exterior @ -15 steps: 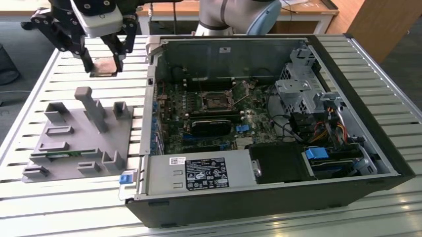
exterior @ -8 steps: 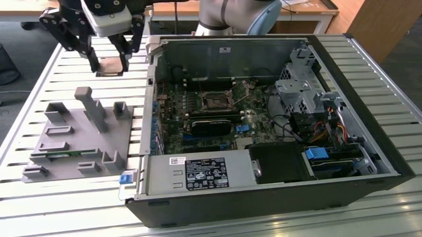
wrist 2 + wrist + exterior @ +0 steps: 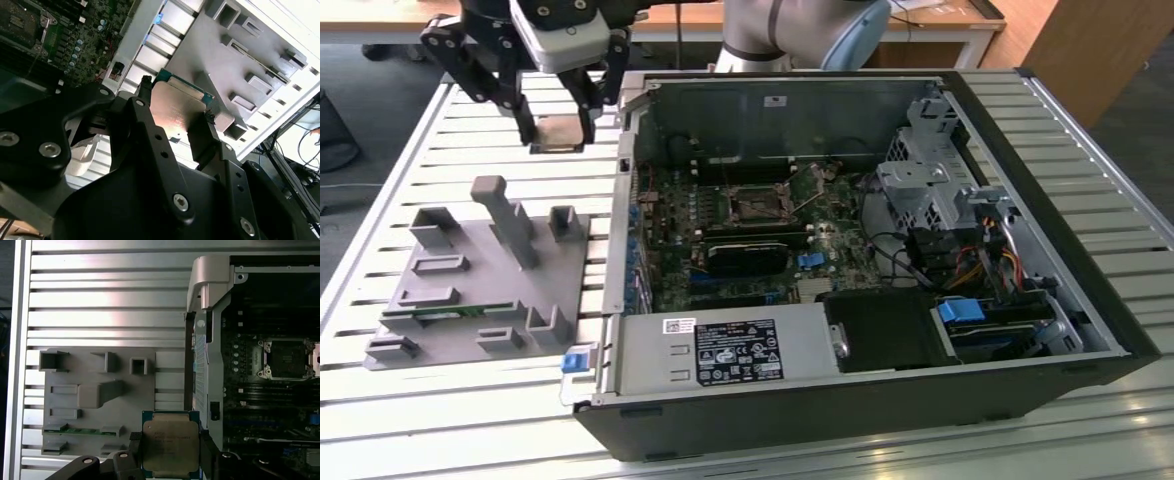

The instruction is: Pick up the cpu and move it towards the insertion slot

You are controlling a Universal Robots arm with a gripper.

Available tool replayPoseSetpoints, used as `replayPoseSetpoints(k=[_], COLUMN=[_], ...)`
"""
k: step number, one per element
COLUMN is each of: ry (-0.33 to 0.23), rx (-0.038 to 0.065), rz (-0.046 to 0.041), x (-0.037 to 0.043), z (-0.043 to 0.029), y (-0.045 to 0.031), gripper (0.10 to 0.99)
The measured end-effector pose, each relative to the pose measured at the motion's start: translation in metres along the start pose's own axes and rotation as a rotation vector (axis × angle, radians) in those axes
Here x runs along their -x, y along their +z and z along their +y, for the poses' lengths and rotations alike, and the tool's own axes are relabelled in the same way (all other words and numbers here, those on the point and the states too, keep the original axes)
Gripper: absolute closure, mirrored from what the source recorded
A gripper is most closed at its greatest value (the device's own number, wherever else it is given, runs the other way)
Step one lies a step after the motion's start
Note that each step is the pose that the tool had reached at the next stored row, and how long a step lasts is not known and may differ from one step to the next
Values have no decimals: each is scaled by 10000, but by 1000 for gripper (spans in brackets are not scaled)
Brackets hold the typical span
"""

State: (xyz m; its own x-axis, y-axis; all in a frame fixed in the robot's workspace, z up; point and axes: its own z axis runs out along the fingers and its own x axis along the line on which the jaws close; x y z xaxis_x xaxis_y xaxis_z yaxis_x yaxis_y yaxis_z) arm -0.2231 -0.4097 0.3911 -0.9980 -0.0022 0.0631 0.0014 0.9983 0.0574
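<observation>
In the exterior view the gripper point(image 3: 560, 128) hangs above the counter point(image 3: 440, 400), outside the open computer case point(image 3: 1107, 300); in the second wrist view its fingers point(image 3: 145, 125) clamp the cpu point(image 3: 177, 112) by opposite edges; in the first wrist view the insertion slot point(image 3: 287, 359) lies well apart, so the carry is under way and calls for crossing the case wall.

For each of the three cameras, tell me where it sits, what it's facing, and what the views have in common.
Exterior view: off the arm, looking down at the open computer case, the tool and arm in sight.
First wrist view: on the arm, facing down on the square silvery cpu held in the tool.
Second wrist view: on the arm, looking along the tool's black fingers.
All three share the grey holder block.
</observation>
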Motion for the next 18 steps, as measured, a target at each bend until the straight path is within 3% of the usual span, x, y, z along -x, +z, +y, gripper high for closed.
replayPoseSetpoints(k=[18], ry=[0], rx=[0], rz=[0], x=[232], z=[109], y=[0], gripper=[545])
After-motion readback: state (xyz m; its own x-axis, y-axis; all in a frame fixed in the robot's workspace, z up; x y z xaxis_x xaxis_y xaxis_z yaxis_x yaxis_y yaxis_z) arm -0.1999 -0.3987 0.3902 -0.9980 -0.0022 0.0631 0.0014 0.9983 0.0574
